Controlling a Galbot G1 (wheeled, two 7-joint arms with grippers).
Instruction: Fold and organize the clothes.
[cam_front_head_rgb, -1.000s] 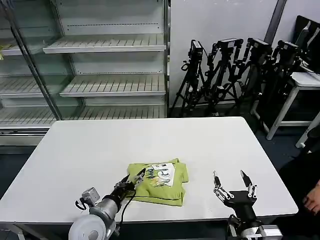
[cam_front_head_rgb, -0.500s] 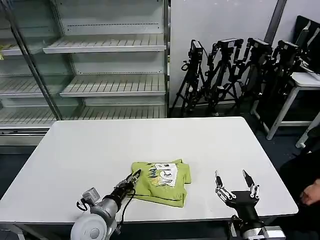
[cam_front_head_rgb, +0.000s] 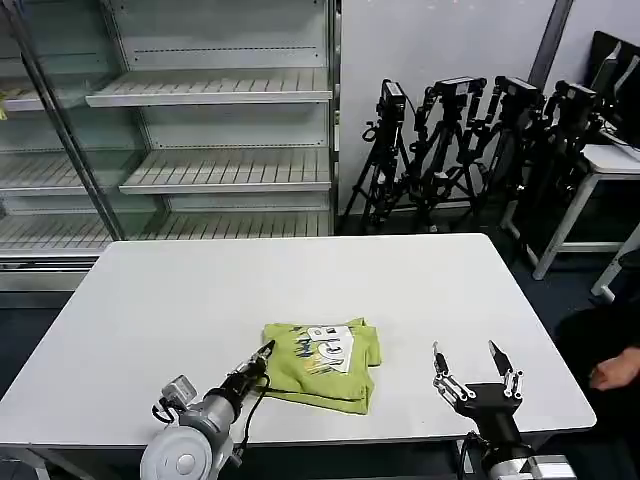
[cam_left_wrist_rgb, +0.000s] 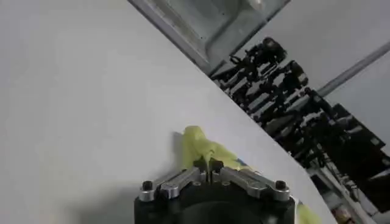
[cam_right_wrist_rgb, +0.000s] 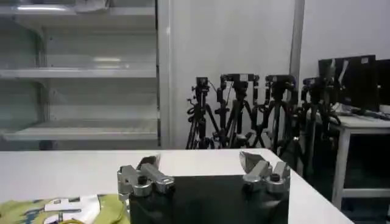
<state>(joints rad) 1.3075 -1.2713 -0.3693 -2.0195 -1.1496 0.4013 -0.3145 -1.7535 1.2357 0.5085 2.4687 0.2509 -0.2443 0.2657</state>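
left gripper: fingers pinched together, tips at folded T-shirt left edge, arm low over table
right gripper: fingers spread, empty, fingers up

The white print on the shirt at lower centre of the head view is too small to read. In the left wrist view the left gripper covers most of the shirt, and the bottom edge cuts its body. In the right wrist view the lower left corner cuts the shirt, and the right gripper hides the table behind it.
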